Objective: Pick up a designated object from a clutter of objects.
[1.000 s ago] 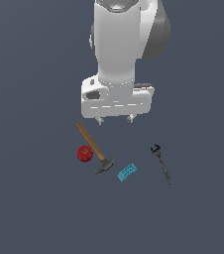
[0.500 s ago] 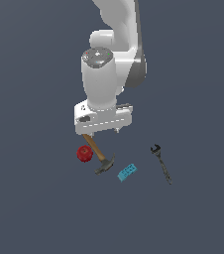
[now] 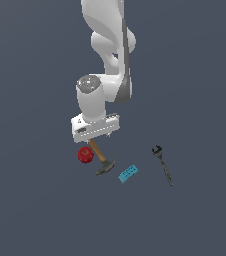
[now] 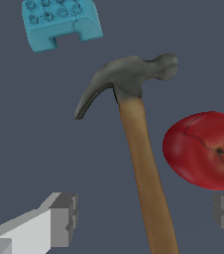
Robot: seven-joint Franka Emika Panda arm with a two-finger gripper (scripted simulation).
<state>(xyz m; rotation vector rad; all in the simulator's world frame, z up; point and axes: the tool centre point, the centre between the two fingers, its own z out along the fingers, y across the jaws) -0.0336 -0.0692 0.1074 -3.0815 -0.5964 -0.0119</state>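
Two fingers (image 4: 59, 223) of your gripper (image 4: 146, 221) stand wide, empty, straddling the hammer (image 4: 136, 144) handle low in frame, clear of the apple (image 4: 203, 149) at right.

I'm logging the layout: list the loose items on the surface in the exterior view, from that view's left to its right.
Red apple → wooden-handled claw hammer → cyan toy brick → dark metal wrench.
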